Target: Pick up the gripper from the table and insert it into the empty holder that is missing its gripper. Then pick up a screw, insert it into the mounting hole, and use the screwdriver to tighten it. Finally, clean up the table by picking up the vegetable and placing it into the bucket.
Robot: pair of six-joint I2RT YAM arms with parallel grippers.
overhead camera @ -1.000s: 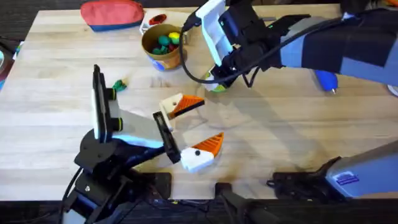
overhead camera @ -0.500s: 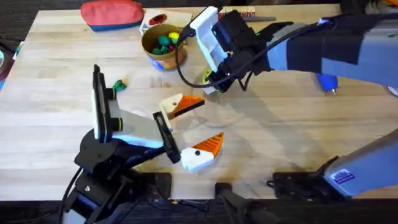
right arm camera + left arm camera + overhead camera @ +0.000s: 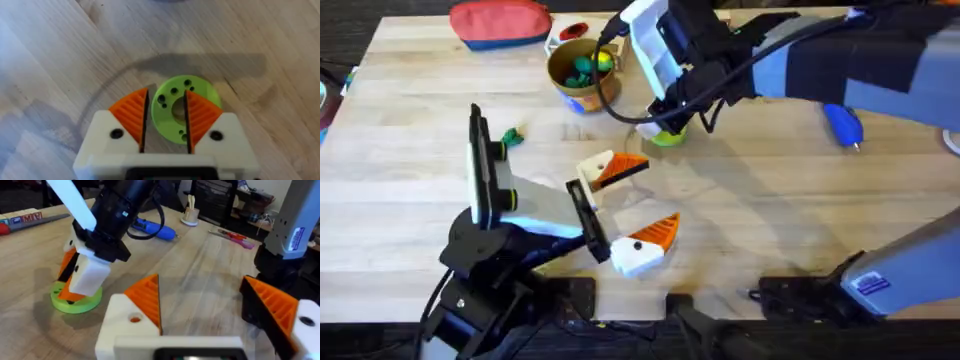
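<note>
— Over the green disc (image 3: 667, 137), what's hidden?
— Most of it, under the right gripper (image 3: 165, 113), whose orange pads (image 3: 131, 115) stand parted around the disc's edge, unclenched.
— And the left gripper (image 3: 210, 310)?
— Spread wide above pale wood table (image 3: 770, 220). The bucket (image 3: 582, 75) sits at the far side, the screwdriver (image 3: 842, 124) to the right.
— Any change?
— The right arm has drifted back onto the disc.

A pale wood table (image 3: 790, 210) with plank seams stands on dark floor (image 3: 350, 25). Behind it, dim black shelving (image 3: 215, 197) and clutter; soft shadows lie across the planks.
</note>
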